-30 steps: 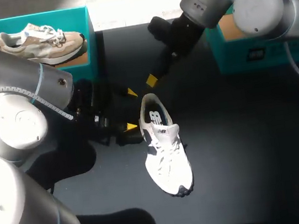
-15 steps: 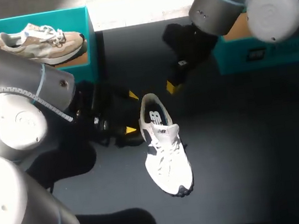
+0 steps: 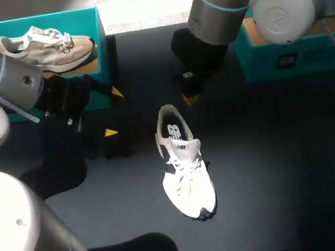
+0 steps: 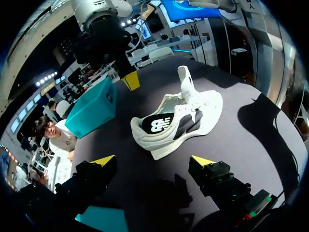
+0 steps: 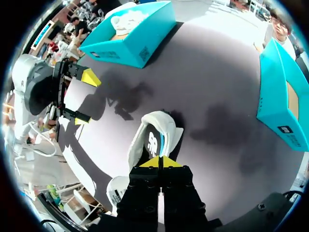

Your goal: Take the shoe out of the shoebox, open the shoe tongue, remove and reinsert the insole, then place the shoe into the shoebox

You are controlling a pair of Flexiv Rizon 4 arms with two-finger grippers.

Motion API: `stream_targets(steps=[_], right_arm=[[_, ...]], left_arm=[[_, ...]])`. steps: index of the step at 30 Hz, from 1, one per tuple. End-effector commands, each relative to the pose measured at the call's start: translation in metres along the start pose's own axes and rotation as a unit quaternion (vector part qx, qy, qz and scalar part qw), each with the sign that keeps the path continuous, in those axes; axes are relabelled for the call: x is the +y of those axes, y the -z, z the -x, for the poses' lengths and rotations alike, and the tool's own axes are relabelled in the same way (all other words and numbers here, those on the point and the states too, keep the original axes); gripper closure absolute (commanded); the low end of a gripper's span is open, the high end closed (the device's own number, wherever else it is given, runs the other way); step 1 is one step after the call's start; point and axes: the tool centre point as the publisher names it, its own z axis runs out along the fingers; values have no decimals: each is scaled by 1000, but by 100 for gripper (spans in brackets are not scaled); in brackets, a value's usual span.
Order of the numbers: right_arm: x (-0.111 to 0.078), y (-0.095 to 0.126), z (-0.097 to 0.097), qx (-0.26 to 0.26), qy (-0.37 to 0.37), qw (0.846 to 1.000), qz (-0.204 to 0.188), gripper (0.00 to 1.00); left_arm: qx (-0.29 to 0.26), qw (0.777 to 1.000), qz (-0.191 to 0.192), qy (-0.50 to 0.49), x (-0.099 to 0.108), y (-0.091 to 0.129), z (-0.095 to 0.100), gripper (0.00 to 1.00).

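Note:
A white shoe (image 3: 186, 173) lies on the dark table near the middle, its heel pointing away from me and its toe toward the front edge. Its tongue is raised in the left wrist view, and a dark insole with a logo shows inside the shoe (image 4: 178, 121). My left gripper (image 3: 114, 112) stands open to the left of the heel, apart from it; the shoe lies ahead of the left gripper (image 4: 153, 162). My right gripper (image 3: 192, 99) is shut on nothing just beyond the heel, hanging above the shoe (image 5: 154, 135). The yellow tips of the right gripper (image 5: 159, 162) are pressed together.
A teal shoebox (image 3: 101, 53) at the back left holds a beige shoe (image 3: 44, 46). A second teal shoebox (image 3: 282, 53) stands at the back right, its brown bottom partly hidden by my right arm. The right arm's gripper (image 4: 131, 81) shows beyond the shoe.
My left gripper has drawn back to the left, away from the shoe's heel. The right gripper has shut and shifted a little to the right, beyond the heel. The shoe has not moved.

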Motion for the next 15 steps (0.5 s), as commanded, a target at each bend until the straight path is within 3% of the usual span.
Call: stream_targets(steps=[1, 9, 15], right_arm=[[4, -27, -13, -116, -86, 989, 20, 100], [0, -37, -26, -187, -136, 972, 48, 100], [-12, -52, -37, -202, -119, 972, 22, 100]], left_arm=[[-6, 1000, 14, 2, 7, 31, -2, 0], [-18, 1000, 8, 0, 7, 48, 3, 0], [-28, 1000, 5, 8, 8, 53, 3, 0]])
